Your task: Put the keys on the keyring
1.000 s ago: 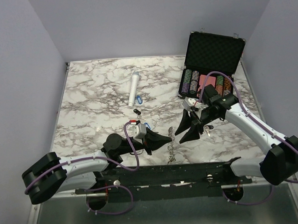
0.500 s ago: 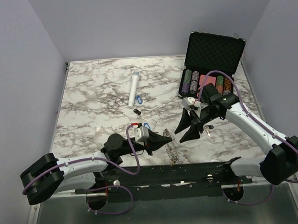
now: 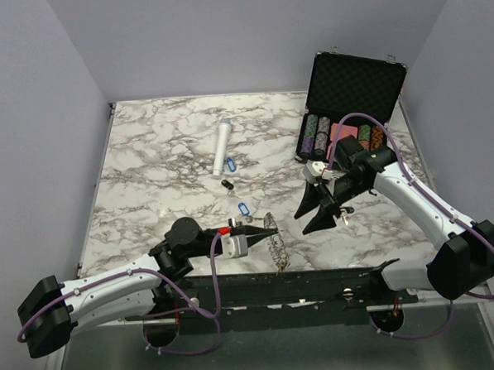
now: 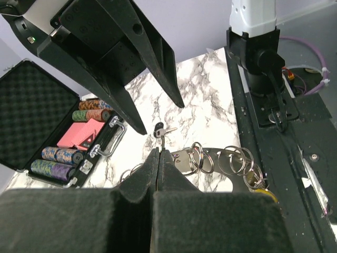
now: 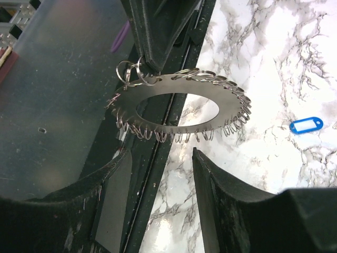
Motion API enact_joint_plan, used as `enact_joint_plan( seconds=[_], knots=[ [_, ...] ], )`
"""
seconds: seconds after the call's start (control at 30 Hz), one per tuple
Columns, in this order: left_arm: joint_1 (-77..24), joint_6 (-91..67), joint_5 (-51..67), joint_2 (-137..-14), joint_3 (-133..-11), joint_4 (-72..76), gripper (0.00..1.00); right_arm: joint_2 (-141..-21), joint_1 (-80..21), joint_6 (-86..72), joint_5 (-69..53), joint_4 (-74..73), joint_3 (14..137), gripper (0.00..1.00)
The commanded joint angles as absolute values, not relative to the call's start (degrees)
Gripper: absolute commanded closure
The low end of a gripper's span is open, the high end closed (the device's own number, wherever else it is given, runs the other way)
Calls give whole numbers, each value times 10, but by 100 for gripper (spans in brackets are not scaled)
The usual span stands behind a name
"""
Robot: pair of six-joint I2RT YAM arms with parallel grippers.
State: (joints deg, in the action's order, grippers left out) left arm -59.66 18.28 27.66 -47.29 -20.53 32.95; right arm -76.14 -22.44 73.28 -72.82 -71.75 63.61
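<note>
At the near edge of the table (image 3: 163, 156), the left arm has swung back toward the near left over the last second and its wrist has rolled over. The left fingers (image 3: 259, 231) now point right along that edge. They are pressed together, pinching the keyring (image 3: 273, 242) by its rim. The ring has come a little left with them and stands tilted up on edge, its small split loops fanned around the toothed rim. Seen from the right wrist, it hangs broadside with its wide hole unobstructed, so I judge it is being presented for threading. Whether any key already hangs on it I cannot tell

Just beyond, the right fingers (image 3: 313, 219) have spread a bit wider and hold nothing. They aim down toward the ring but stand apart from it, so that arm most likely has to fetch a key first

A blue-tagged key (image 3: 244, 210) lies on the table just beyond the left fingers, and a small key (image 3: 345, 215) lies beside the right wrist. Farther off, a black-tagged key (image 3: 226, 183) and a second blue tag (image 3: 231, 163) lie next to the white cylinder (image 3: 224, 149). The chip case (image 3: 354, 84) sits open at the far right
</note>
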Motion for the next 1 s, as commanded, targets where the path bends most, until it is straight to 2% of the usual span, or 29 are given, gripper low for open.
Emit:
enact_joint_plan(
  seconds=[0.0,0.4,0.97],
  knots=[
    [-599,228,293,-458,-212,316,100,-771,-218,804,-725,-768,644,41],
    [-598,202,291,-468,-196,363,100,-773,-215,831,-734,-776,635,41],
    [-597,80,261,-511,-150,527,100,-771,-215,847,-744,-777,627,40]
  ],
)
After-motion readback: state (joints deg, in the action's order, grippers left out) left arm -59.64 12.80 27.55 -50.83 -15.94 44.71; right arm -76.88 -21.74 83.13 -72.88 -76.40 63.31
